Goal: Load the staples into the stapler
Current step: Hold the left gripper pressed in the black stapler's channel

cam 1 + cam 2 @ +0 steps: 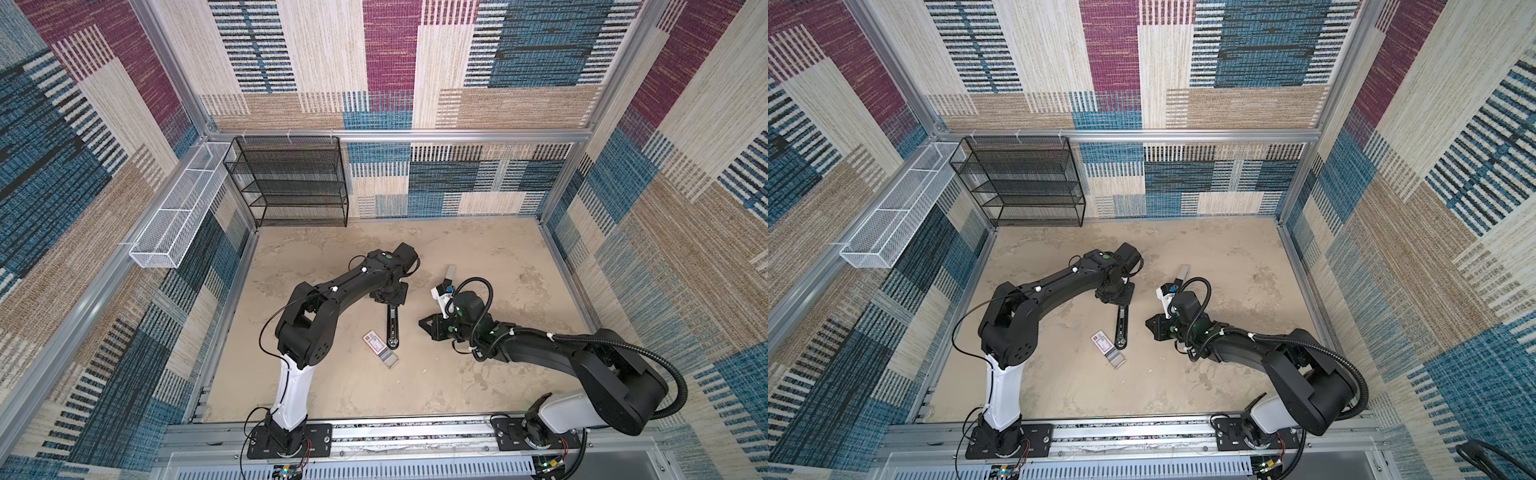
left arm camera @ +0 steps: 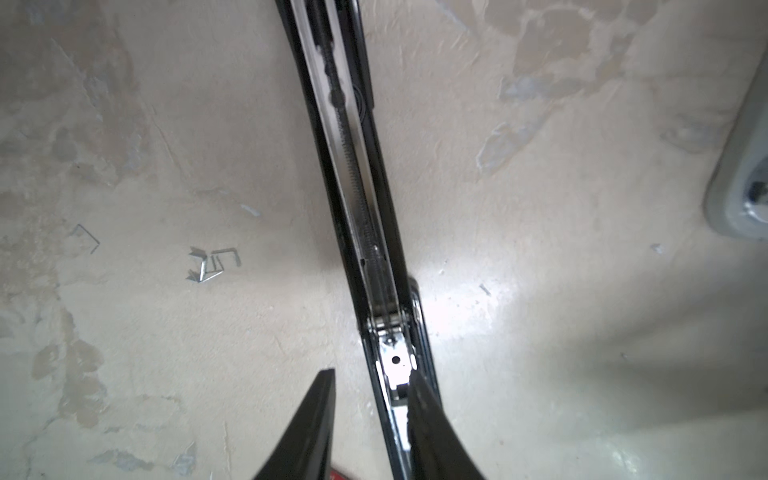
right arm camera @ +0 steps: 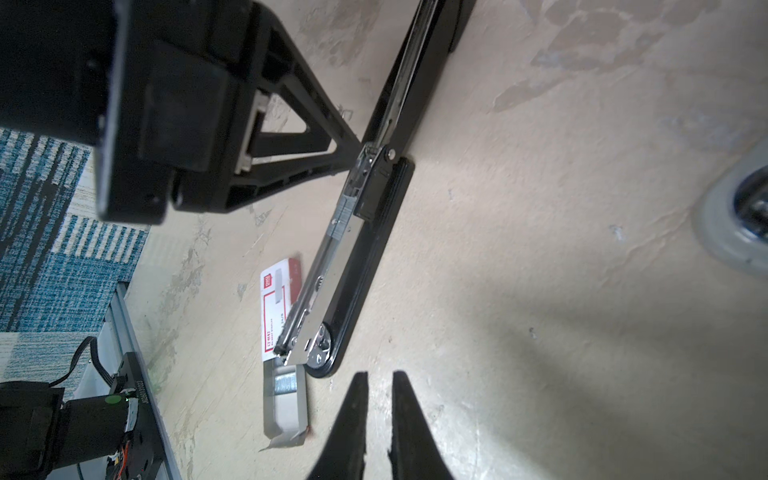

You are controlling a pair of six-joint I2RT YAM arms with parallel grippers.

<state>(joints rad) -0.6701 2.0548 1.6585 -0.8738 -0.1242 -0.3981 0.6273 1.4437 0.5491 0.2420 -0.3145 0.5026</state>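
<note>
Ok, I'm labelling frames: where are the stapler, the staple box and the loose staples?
stapler [image 3: 326,266]: right wrist view, on its chrome magazine.
staple box [image 3: 276,311]: right wrist view, on its white sleeve.
loose staples [image 2: 205,268]: left wrist view, on the bent cluster.

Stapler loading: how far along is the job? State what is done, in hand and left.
Done: the stapler lies opened flat, with a strip of staples in its rail near the hinge. In hand: the left end effector sits open at the hinge; the right end effector is empty. Left: closing the stapler.
</note>
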